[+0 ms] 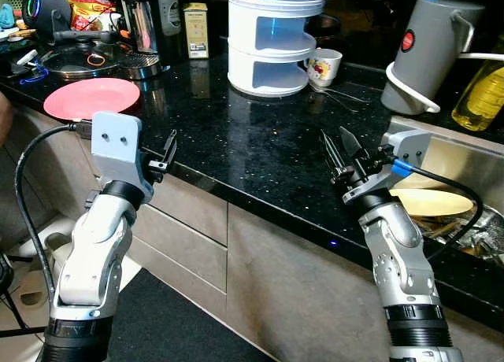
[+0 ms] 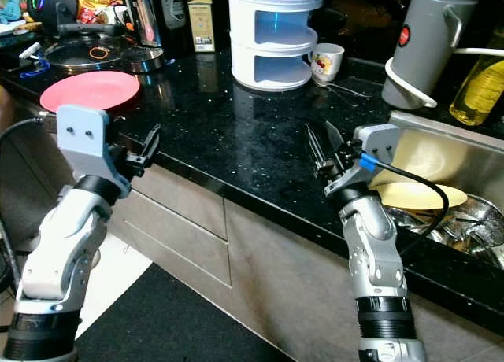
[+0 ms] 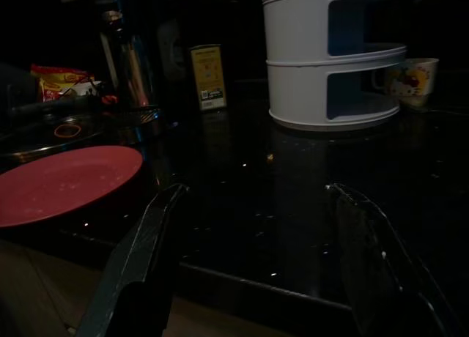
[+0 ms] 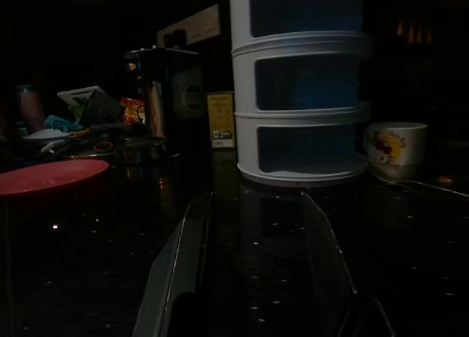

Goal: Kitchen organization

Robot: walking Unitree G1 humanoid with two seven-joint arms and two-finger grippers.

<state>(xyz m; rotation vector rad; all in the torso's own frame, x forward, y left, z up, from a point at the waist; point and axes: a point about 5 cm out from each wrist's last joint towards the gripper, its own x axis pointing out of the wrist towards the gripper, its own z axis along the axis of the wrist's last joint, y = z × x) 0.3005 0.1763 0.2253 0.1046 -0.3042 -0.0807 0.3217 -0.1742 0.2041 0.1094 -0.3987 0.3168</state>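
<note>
A pink plate (image 1: 90, 97) lies on the black counter (image 1: 260, 149) near its left front edge. My left gripper (image 1: 164, 159) is open and empty, held just off the counter's front edge, right of the plate. The left wrist view has the plate (image 3: 62, 183) ahead to one side, past the spread fingers (image 3: 139, 264). My right gripper (image 1: 340, 148) is open and empty over the counter's front, beside the sink (image 1: 457, 161). A white three-tier rack (image 1: 268, 39) and a printed mug (image 1: 324, 65) stand at the back; they appear as the rack (image 4: 300, 95) and mug (image 4: 396, 148) in the right wrist view.
A yellow plate (image 1: 431, 202) and other dishes lie in the sink. A grey kettle (image 1: 429, 51) and an oil bottle (image 1: 480, 94) stand behind it. At the back left are a steel jug (image 1: 138, 24), a yellow box (image 1: 195, 30) and a lidded pan (image 1: 79, 61). Drawers (image 1: 189, 212) run below.
</note>
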